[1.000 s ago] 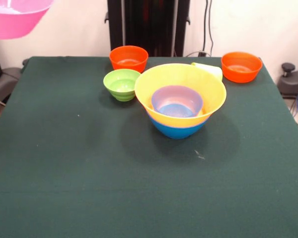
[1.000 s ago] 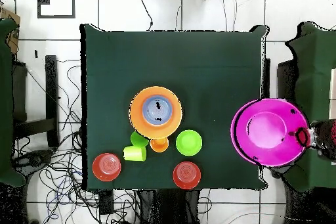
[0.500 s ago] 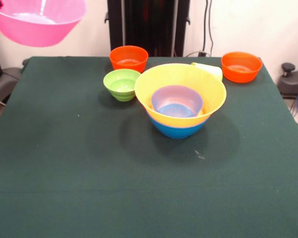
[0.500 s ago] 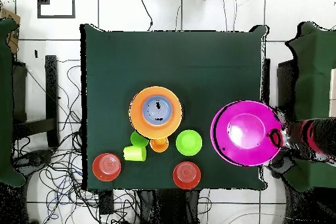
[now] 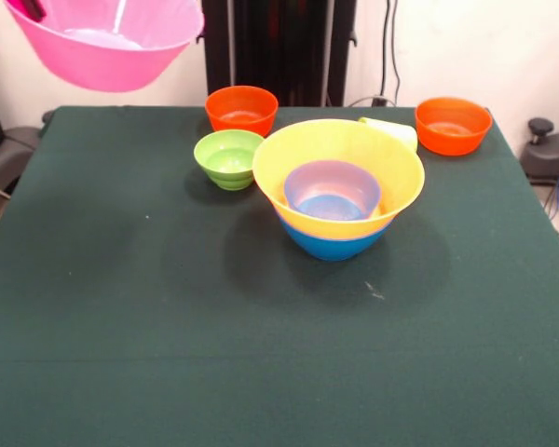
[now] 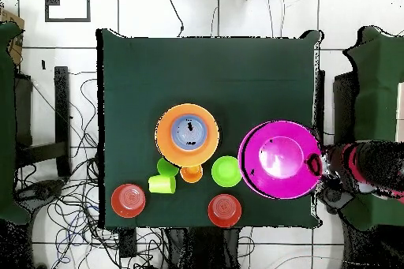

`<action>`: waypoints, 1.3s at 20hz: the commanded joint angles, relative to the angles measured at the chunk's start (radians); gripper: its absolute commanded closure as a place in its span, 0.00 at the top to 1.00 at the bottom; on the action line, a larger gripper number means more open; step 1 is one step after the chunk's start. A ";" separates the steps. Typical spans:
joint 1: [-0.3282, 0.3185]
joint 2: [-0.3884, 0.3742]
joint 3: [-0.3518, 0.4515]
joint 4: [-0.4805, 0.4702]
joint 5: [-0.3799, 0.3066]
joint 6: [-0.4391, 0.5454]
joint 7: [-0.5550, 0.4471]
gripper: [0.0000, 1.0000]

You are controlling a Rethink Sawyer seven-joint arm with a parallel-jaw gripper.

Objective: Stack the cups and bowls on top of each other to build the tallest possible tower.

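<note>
My gripper (image 6: 320, 165) is shut on the rim of the large pink bowl (image 6: 280, 159) and holds it in the air over the table's edge, beside the small green bowl (image 6: 227, 171). In the front view the pink bowl (image 5: 112, 42) hangs at the top left, with the gripper's tip (image 5: 26, 7) at its rim. The tower (image 5: 338, 186) stands mid-table: a blue bowl (image 5: 335, 244) lowest, a yellow-orange bowl (image 5: 307, 154) in it, and a small blue bowl (image 5: 333, 191) inside. A green cup (image 6: 166, 167), an orange cup (image 6: 191, 173) and a lime-yellow cup (image 6: 162, 184) sit close behind the tower.
Two small orange bowls (image 5: 241, 109) (image 5: 453, 125) stand near the table's far edge in the front view, and the small green bowl (image 5: 228, 158) stands between the left one and the tower. Cables lie on the floor around the table.
The pink bowl has moved in over the table toward the green bowl: rightward in the front view, leftward in the overhead view. The other objects have not moved.
</note>
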 commanded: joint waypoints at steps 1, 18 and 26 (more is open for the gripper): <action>0.094 -0.021 -0.048 0.095 0.048 -0.082 0.226 0.00; 0.279 0.078 -0.089 0.012 0.045 -0.121 0.391 0.00; 0.389 0.131 -0.116 -0.067 0.044 -0.116 0.501 0.00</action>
